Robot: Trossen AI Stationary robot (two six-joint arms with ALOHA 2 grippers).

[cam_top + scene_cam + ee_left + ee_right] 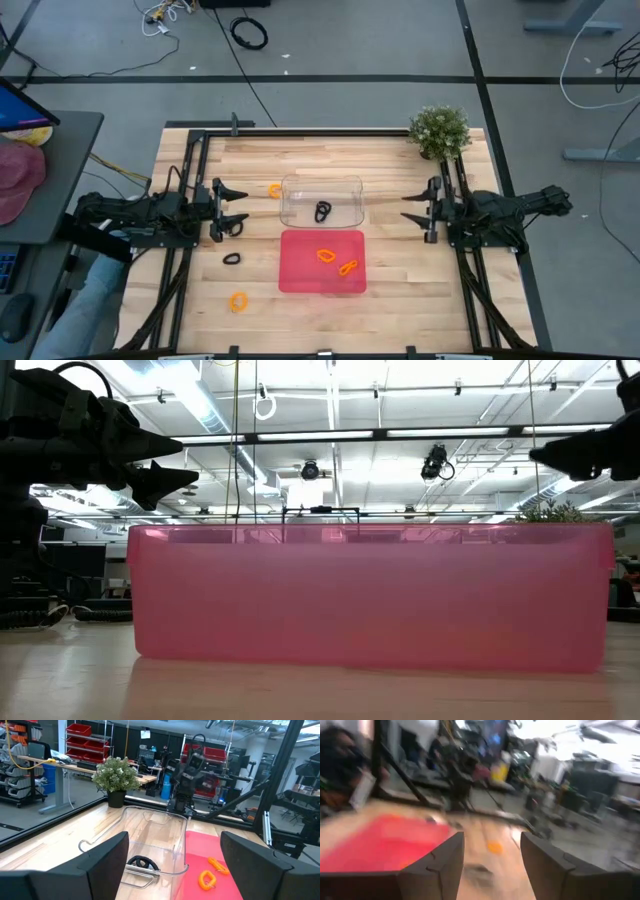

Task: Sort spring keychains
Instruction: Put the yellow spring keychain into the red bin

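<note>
The left gripper [243,207] hangs open and empty; a black spring keychain [232,258] lies just nearer. Two orange ones [336,261] lie in the red tray [300,275]. The right gripper [406,209] stands part-open, empty.

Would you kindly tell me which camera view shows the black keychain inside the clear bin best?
The high view: the black keychain lies unobstructed in the clear bin. The left wrist view catches it partly behind an end effector finger. The low view hides it behind the red tray; the right wrist view misses it.

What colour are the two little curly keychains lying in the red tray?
Orange, both keychains. The high view shows them best, inside the red tray.
</note>
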